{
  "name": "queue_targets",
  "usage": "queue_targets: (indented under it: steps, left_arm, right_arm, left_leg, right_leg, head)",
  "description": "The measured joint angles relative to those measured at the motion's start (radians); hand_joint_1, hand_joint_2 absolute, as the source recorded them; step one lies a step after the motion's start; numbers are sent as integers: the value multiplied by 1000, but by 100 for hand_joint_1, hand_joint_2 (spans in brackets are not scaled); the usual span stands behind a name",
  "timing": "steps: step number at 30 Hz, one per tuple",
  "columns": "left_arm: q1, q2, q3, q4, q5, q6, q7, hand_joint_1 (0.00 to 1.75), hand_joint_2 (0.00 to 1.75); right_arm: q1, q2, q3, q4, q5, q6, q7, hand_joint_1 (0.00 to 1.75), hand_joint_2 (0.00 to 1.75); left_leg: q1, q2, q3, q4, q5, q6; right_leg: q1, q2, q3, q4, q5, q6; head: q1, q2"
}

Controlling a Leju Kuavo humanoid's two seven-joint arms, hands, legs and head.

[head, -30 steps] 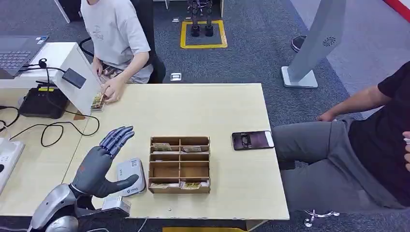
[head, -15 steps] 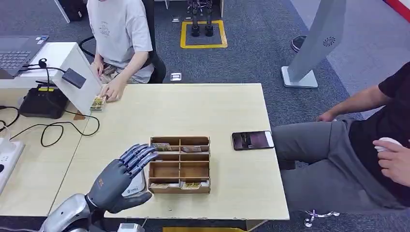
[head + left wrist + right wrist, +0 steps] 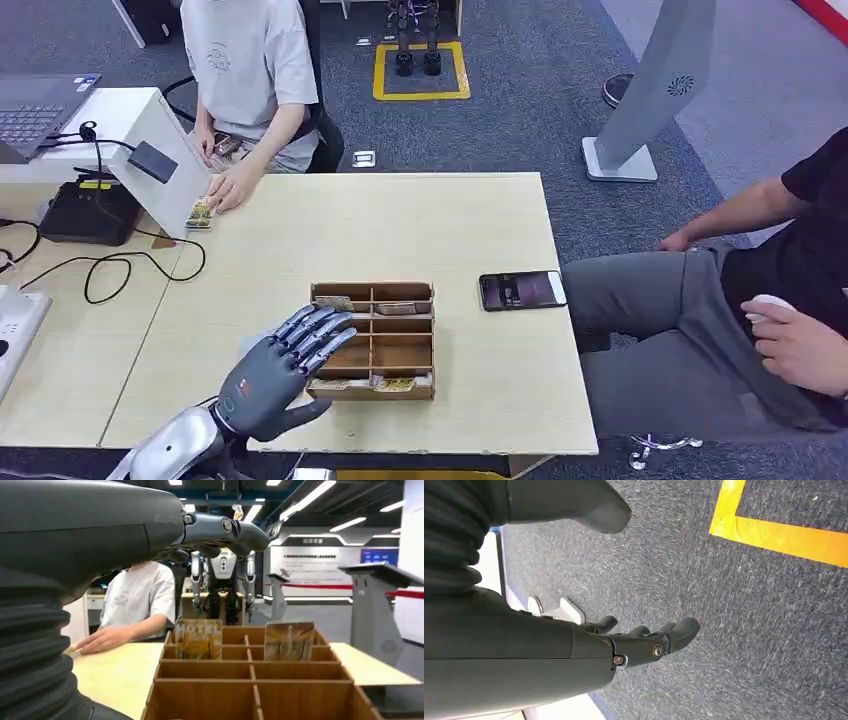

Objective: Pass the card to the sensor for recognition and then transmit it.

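Left hand (image 3: 278, 368) over the near-left corner of the box (image 3: 372, 340), fingers (image 3: 318, 330) spread wide and holding nothing. Right hand (image 3: 644, 640) hangs by the floor (image 3: 744, 630), fingers loosely apart, empty.

Box: wooden, divided into compartments, mid-worktop (image 3: 400, 220). Cards stand upright in the far row, 12 o'clock side: one marked HOTEL, the left card (image 3: 198, 639), and a right card (image 3: 289, 640) in the next cell. More cards lie along the 6 o'clock row (image 3: 385, 382). Cannot tell which card is meant for this pass.

Sensor: not visible for certain now; the hand and arm cover the worktop at the box's 9 o'clock.

Step in hand, as I judge it: reach into the box and take one card.

Notes for doing it well:
- Cells are narrow and the dividers thin. Bring the fingers closer together before descending, or they will catch on the walls.
- The upright far-row cards stick up above the rim; pinch the exposed top edge between thumb and a finger, lift straight up.
- Do not drag sideways: the box looks light and will probably slide.
- Take one card only.

Bystanders: a person's hand (image 3: 228, 186) rests at 11 o'clock by a small stack; a phone (image 3: 521, 290) lies at the box's 3 o'clock, apart from it.
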Motion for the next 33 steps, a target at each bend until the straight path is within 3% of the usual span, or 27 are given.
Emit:
queue_targets:
  steps: [11, 33]
  left_arm:
    - [0, -34, -10, 124, -37, 34, 53, 0, 175]
    - [7, -54, -10, 195, -24, 37, 60, 0, 175]
  right_arm:
    - [0, 0, 0, 0, 5, 1, 1, 0, 175]
    - [0, 0, -1, 0, 12, 2, 1, 0, 175]
  left_leg:
    - [0, 0, 0, 0, 0, 0]
    - [0, 0, 0, 0, 0, 0]
  right_leg:
    - [0, 0, 0, 0, 0, 0]
    - [0, 0, 0, 0, 0, 0]
  head:
    - [0, 0]
    - [0, 0]
